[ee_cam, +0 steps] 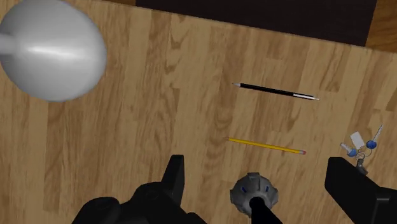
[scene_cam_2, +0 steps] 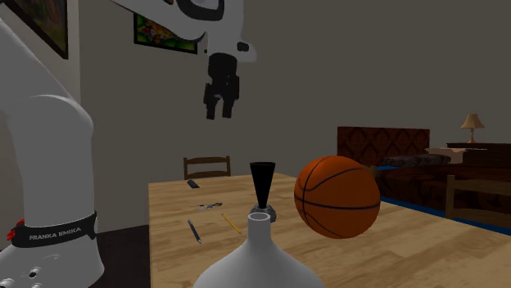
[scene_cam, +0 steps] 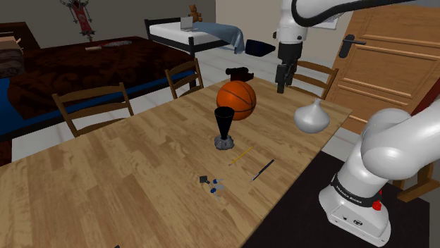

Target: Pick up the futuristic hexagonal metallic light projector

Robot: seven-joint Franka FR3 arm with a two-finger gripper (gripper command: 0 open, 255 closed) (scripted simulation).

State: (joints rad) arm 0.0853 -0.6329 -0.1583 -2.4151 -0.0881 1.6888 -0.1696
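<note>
Finding: one marking can be read. "FRANKA EMIKA" stands in white capitals on the black band round the lower part of the arm, well below the gripper and off toward the second exterior view's left. In the shoulder view the white lettering on this band is too small to read.

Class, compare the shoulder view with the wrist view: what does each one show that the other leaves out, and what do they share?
The shoulder view adds the orange basketball, wooden chairs, a door and beds behind. The wrist view adds a look straight down past the gripper: its fingers stand open, with the light projector and its grey base in line between them, untouched. Both share the grey vase, black pen, yellow pencil, keys and wooden table.
</note>
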